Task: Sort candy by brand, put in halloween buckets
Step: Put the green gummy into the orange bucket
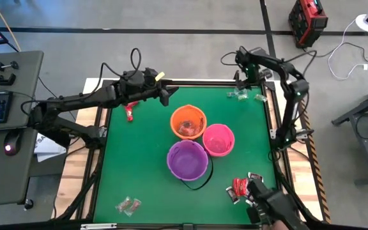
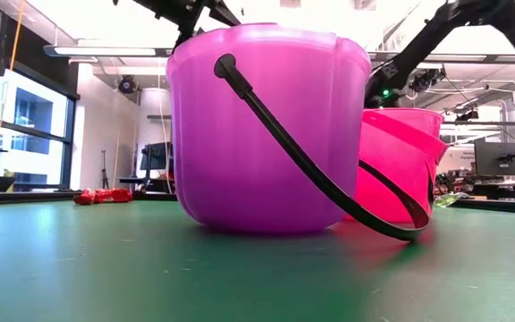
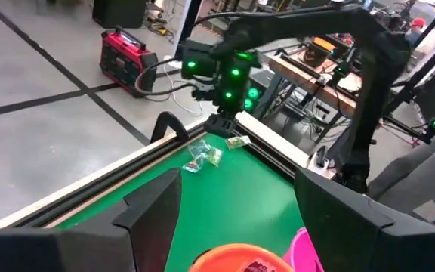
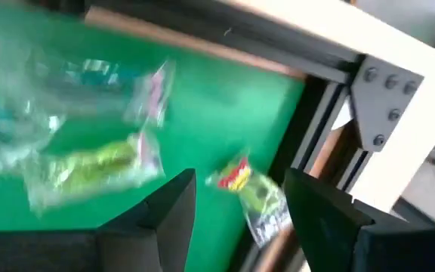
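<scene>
We see right gripper jaws open, empty, over green candy; high view shows left gripper jaws open near orange bucket.

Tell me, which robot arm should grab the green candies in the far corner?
Probably the right. The right gripper hangs open just above the green candies. The left gripper is open near the orange bucket, farther off.

Green table with three buckets and scattered candy.
</scene>
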